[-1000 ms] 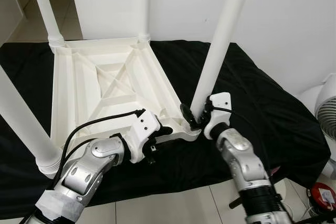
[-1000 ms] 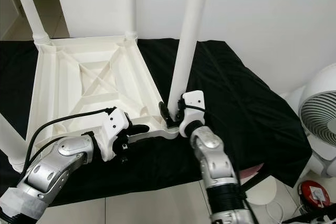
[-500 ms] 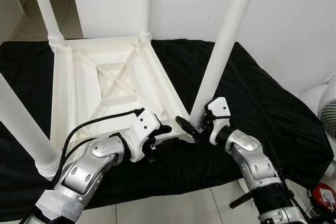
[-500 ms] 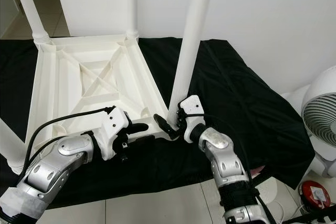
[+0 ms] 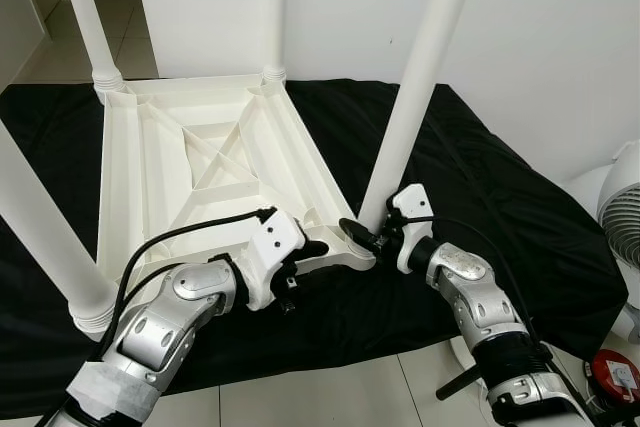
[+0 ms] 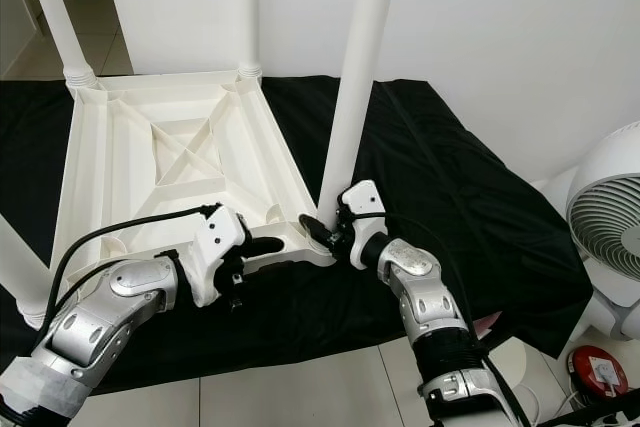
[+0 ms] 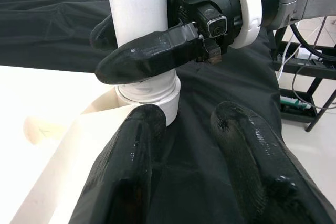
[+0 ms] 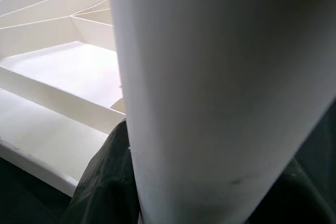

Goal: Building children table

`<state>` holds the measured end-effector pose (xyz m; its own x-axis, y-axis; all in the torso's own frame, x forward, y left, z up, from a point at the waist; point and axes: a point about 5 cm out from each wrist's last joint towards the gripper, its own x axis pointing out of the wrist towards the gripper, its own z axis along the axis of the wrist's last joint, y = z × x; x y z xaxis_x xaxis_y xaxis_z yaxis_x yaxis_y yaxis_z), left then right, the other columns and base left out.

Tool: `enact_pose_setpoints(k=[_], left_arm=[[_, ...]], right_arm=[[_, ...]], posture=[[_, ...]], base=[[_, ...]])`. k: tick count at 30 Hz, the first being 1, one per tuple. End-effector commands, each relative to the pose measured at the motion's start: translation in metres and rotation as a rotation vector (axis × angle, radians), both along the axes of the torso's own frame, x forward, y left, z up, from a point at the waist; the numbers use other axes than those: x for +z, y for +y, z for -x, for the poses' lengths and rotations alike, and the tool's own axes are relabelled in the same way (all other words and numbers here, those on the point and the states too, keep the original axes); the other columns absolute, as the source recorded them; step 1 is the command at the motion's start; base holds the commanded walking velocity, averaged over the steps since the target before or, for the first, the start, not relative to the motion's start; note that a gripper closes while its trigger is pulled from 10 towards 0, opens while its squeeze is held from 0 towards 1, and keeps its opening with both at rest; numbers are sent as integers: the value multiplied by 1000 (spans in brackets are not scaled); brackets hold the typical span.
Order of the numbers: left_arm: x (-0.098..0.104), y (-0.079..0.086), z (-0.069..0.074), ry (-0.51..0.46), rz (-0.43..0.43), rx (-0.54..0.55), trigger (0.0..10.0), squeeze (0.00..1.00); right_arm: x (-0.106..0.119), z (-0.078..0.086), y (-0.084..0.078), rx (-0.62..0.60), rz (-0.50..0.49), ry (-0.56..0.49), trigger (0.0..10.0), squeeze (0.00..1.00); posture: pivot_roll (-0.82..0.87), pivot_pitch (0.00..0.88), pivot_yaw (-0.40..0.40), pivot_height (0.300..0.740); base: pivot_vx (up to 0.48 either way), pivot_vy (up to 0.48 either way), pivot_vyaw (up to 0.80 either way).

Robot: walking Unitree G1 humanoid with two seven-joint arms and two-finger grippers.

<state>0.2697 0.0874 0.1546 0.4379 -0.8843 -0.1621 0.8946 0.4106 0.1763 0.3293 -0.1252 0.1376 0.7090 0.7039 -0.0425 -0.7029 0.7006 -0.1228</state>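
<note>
— Where is the table?

— The white plastic tabletop (image 5: 200, 172) lies upside down on a black cloth (image 5: 500, 207), ribbed underside up. Three legs already stand at its corners: the far-left leg (image 5: 85, 7), the far-right leg (image 5: 275, 7) and the near-left leg (image 5: 40, 237).

— And the fourth?

— The near-right leg (image 5: 420, 77) stands in the near-right corner socket (image 7: 149, 95), leaning slightly away from the tabletop. In the left wrist view its foot sits in a ringed collar at that corner.

— What is the right gripper doing?

— The right gripper (image 5: 365, 237) is clamped around the base of that leg, just above the socket. One black finger (image 7: 152, 56) crosses the front of the leg and the other shows behind it. The right wrist view is mostly the leg's white surface up close.

— The left one?

— The left gripper (image 5: 305, 252) is at the near edge of the tabletop, beside the same corner. Its two fingers (image 7: 131, 171) are spread; one rests along the tabletop's rim, the other lies over the cloth. It looks as if it is steadying the edge rather than pinching it, though the contact is hard to make out.

— Anything else around?

— A white fan (image 6: 610, 237) stands on the tiled floor (image 5: 330, 397) at the right.
</note>
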Motion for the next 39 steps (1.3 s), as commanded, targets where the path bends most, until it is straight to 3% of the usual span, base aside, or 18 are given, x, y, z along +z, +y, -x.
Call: enact_pose_setpoints(k=[1,3,4,11,20,23,24,26,31,39], left_arm=[[0,-3,3,-4,-17,-40,10000,0],[0,-3,3,-4,-16,-40,10000,0],[0,-3,2,-4,-16,-41,10000,0],[0,-3,3,-1,-18,-46,10000,0],[-1,-4,3,1,-17,-48,10000,0],[-1,-4,4,3,-16,-48,10000,0],[-1,-4,4,3,-16,-48,10000,0],[-1,-4,4,3,-14,-47,10000,0],[-2,-5,4,5,-13,-48,10000,0],[-2,-5,4,7,-13,-52,10000,0]], right_arm=[[-4,1,7,43,8,20,0,0],[-6,2,8,50,0,30,0,0],[-6,1,7,36,-2,34,10000,0],[-2,-1,4,-37,-14,18,10000,0],[4,5,21,-175,-85,3,10000,0],[5,6,26,-394,-143,12,10000,0],[5,6,26,-394,-143,12,10000,0],[3,5,21,-526,-142,9,10000,0],[-3,10,17,-696,-137,22,10000,0],[-2,17,28,-690,-161,50,10000,0]], posture=[[67,4,-77,740],[64,5,-76,740],[63,5,-75,740],[59,8,-71,740],[54,12,-74,740],[54,13,-76,740],[54,13,-76,740],[54,14,-78,740],[54,14,-78,740],[47,23,-81,740]], base=[[0,0,0],[0,0,0],[0,0,0],[0,0,0],[0,0,0],[0,0,0],[0,0,0],[0,0,0],[0,0,0],[0,0,0]])
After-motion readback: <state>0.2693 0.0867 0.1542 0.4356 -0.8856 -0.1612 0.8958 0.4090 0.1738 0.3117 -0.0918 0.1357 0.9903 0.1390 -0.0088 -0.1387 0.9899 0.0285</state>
